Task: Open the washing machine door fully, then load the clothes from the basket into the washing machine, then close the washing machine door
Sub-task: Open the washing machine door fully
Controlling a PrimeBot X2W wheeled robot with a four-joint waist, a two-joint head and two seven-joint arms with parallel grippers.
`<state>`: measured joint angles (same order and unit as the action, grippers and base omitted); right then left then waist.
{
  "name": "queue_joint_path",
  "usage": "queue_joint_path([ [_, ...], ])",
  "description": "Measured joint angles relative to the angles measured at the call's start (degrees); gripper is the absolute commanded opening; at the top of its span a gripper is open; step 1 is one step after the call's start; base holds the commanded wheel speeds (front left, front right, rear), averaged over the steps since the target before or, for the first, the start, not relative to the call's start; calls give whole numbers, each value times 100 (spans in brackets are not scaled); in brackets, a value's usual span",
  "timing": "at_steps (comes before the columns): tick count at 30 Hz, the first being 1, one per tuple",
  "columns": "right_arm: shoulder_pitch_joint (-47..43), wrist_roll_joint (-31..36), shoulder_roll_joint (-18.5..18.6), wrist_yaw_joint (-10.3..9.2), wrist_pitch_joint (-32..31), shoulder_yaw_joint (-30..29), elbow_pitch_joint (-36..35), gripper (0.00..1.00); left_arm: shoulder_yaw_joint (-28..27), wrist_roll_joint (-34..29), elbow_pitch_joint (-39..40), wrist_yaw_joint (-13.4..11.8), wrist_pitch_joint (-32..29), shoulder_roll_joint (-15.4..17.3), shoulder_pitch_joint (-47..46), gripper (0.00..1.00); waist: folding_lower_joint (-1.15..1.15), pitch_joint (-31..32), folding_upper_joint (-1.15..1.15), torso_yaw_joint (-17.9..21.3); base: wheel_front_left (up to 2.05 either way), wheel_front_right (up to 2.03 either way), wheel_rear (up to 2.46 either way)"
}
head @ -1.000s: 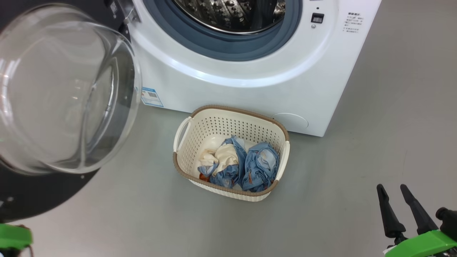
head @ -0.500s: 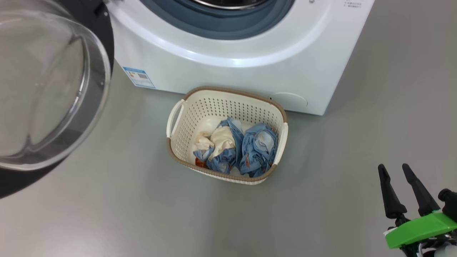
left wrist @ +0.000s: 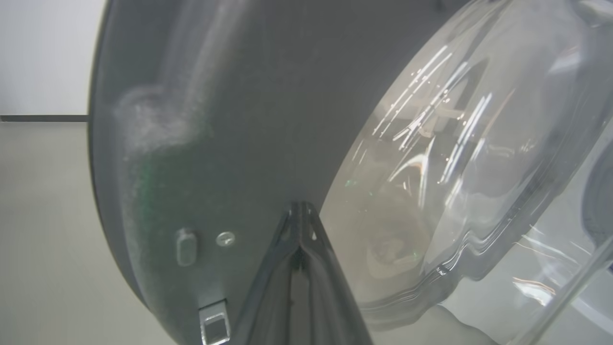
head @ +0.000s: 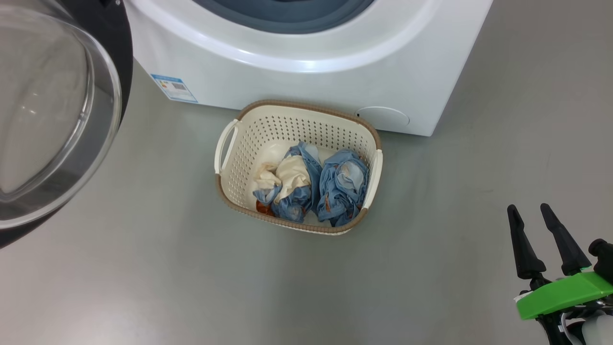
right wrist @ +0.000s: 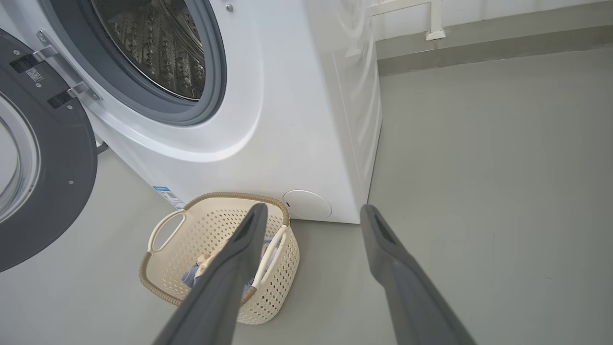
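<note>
Door-opening is seemingly ending: the left hand [left wrist: 300, 211], shut and empty, is pointing at the washing machine door [head: 48, 120], swung wide at 10 o'clock of the basket [head: 297, 108]. The right hand [head: 528, 211], spread wide and empty at 4 o'clock, is likely needing next to descend onto the clothes [head: 311, 187] inside the basket.

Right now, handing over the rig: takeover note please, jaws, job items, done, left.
Left gripper: jaws shut, empty, tips at the inner face of the washing machine door.
Right gripper: jaws open, empty, above the floor right of the basket.
Door open; basket in front of the washing machine, clothes inside it.
Done: door opened.
Left: load clothes, close door.
</note>
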<state>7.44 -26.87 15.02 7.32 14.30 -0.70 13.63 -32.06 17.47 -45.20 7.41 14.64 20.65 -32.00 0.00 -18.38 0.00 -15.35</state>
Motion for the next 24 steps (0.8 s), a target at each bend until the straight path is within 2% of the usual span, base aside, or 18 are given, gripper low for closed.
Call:
queue_joint_path([
  [6, -7, 1, -34, 0, 0, 7, 36, 100, 174, -3, 125, 0, 0, -16, 73, 0, 0, 217, 0, 11, 0, 0, 0],
  [15, -122, -5, -69, 0, 0, 34, 80, 100, 428, 245, 984, 0, 0, -441, 1143, 0, 0, 681, 0, 23, 0, 0, 0],
  [18, -177, -13, -77, 0, 0, 37, 96, 100, 501, 321, 1230, 0, 0, -544, 1393, 16, 0, 777, 0, 33, 0, 0, 0],
  [21, -213, -55, -87, 0, 0, 37, 100, 100, 580, 464, 1607, 0, 0, -756, 1835, 41, 0, 933, 0, 58, 0, 0, 0],
  [23, -277, -65, -89, 0, 0, 36, 101, 100, 684, 480, 1851, 0, 0, -881, 2125, 49, 0, 1040, 0, 79, 0, 0, 0],
  [24, -313, -94, -92, 0, 0, 36, 108, 100, 722, 514, 1959, 0, 0, -929, 2247, 57, 0, 1091, 0, 90, 0, 0, 0],
])
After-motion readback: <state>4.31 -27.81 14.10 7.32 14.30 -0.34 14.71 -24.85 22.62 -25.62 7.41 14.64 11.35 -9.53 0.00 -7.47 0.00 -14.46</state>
